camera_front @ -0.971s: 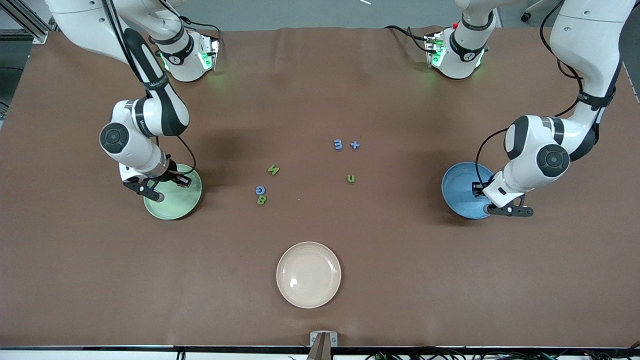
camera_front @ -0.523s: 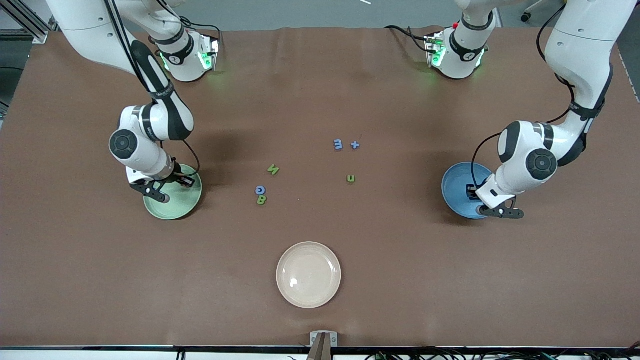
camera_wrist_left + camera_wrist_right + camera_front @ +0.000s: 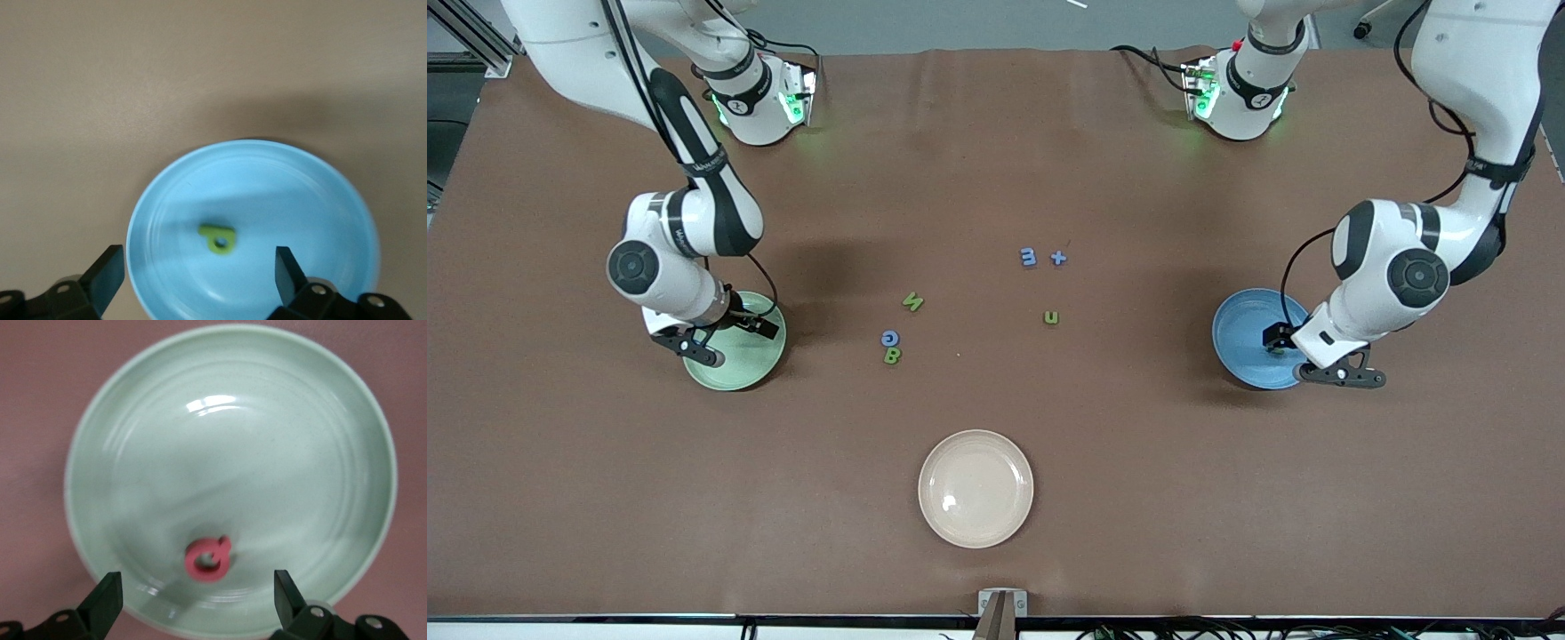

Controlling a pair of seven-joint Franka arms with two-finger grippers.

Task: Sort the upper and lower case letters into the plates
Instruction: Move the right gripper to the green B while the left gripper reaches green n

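Reading the front view as a dial centred on the worktop [image 3: 996,178], the pale green plate [image 3: 743,369] sat at about nine o'clock, the blue plate [image 3: 1240,342] at three and a cream plate [image 3: 975,489] at six. The right claw [image 3: 198,587] hovered over the pale green plate, spread wide and holding nothing, with a pink-red letter [image 3: 209,559] lying free in the dish below it. The left claw [image 3: 198,270] hung over the blue plate, likewise spread and empty, above a green letter [image 3: 218,239] lying in the dish. Six letters lay loose near the dial's centre: a green N [image 3: 911,301], a blue m [image 3: 1029,257] beside a blue t [image 3: 1058,258], a green u [image 3: 1051,317], and a blue round letter [image 3: 890,338] touching a green B [image 3: 892,356]. These looked light, stiff and very flat, so they would probably skid or flip under a careless pinch. The best hold seemed to be across a narrow stroke, edge to edge, with fingertips brought right down to the worktop. The touching pair would likely need care to lift one without dragging the other.
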